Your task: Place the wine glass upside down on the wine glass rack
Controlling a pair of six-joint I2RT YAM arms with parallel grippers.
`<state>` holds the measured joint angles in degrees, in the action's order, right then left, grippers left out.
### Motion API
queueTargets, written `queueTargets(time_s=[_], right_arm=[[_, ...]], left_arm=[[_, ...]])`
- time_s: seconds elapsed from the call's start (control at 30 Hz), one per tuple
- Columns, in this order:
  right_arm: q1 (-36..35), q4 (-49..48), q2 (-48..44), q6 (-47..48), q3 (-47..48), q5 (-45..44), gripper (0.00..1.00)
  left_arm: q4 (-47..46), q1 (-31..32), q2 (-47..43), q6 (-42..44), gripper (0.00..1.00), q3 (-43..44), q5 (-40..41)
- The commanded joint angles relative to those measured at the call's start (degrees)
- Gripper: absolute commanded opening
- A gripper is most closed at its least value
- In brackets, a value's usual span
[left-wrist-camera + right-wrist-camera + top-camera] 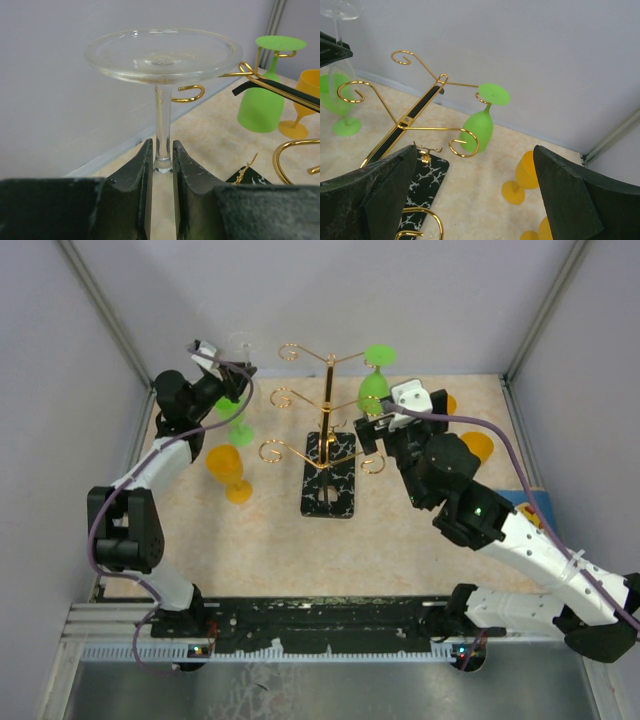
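Note:
A clear wine glass (162, 52) hangs upside down, foot uppermost, and my left gripper (162, 150) is shut on its stem. In the top view this left gripper (232, 375) holds the clear glass (241, 341) to the left of the gold wine glass rack (328, 410), level with its upper arms and apart from them. The bowl is hidden below the fingers. A green glass (375, 385) hangs upside down on a right arm of the rack. My right gripper (375, 432) stands open beside the rack's right side, in front of that green glass (479, 127), with nothing between its fingers (380, 190).
The rack's black veined base (328, 490) sits mid-table. A green glass (238, 425) and an orange glass (228, 472) stand upright left of the rack. Two orange glasses (478, 447) stand at the right. Grey walls enclose the back and sides.

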<state>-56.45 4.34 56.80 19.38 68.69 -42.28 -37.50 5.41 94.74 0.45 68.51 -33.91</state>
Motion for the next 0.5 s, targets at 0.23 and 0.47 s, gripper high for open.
queueTargets(time_s=[0.23, 0.47], right_arm=[[0.0, -1.4, 0.8, 0.6, -0.2, -2.4, 0.99], [0.0, -1.4, 1.0, 0.9, -0.1, -2.3, 0.99]], left_arm=[[-9.7, 0.1, 0.9, -5.2, 0.01, -0.8, -6.2], [-14.2, 0.8, 3.6, -5.3, 0.0, -2.6, -8.8]])
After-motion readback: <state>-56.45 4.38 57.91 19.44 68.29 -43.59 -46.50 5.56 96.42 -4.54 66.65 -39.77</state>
